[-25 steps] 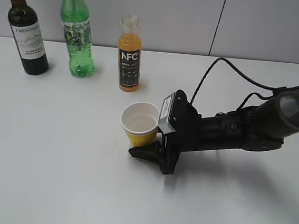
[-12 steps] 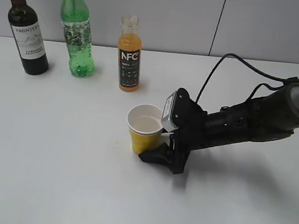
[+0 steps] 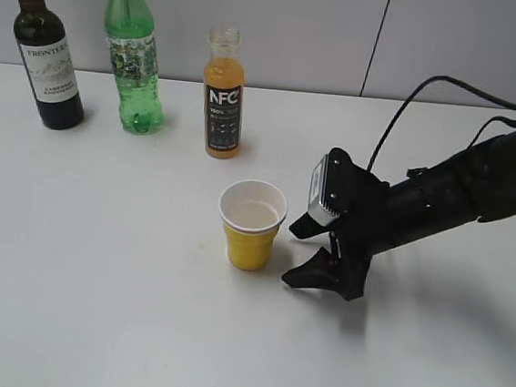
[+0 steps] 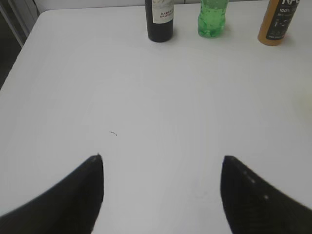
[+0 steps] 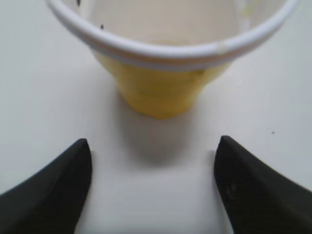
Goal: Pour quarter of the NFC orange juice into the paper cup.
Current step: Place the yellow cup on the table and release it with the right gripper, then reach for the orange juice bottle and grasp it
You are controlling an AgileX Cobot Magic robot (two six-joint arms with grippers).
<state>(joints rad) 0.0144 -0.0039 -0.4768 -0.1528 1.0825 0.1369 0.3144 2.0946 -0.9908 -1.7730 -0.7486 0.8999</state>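
The NFC orange juice (image 3: pixel 223 94) stands upright and uncapped at the back of the table, and also shows in the left wrist view (image 4: pixel 280 22). The yellow paper cup (image 3: pixel 251 225) stands upright mid-table, its inside pale. My right gripper (image 3: pixel 290 254) is open and empty just right of the cup, not touching it. In the right wrist view the cup (image 5: pixel 161 92) sits just ahead of the open jaws (image 5: pixel 153 142). My left gripper (image 4: pixel 162 157) is open and empty over bare table, out of the exterior view.
A dark wine bottle (image 3: pixel 45 49) and a green plastic bottle (image 3: pixel 136 54) stand at the back left, left of the juice. Both show in the left wrist view, wine (image 4: pixel 160 19) and green (image 4: pixel 212 19). The white table (image 3: pixel 94 278) ends at a grey wall.
My right gripper slid the cup slightly right, then let go and drew back to the right. The cup now stands free. The bottles have not moved.
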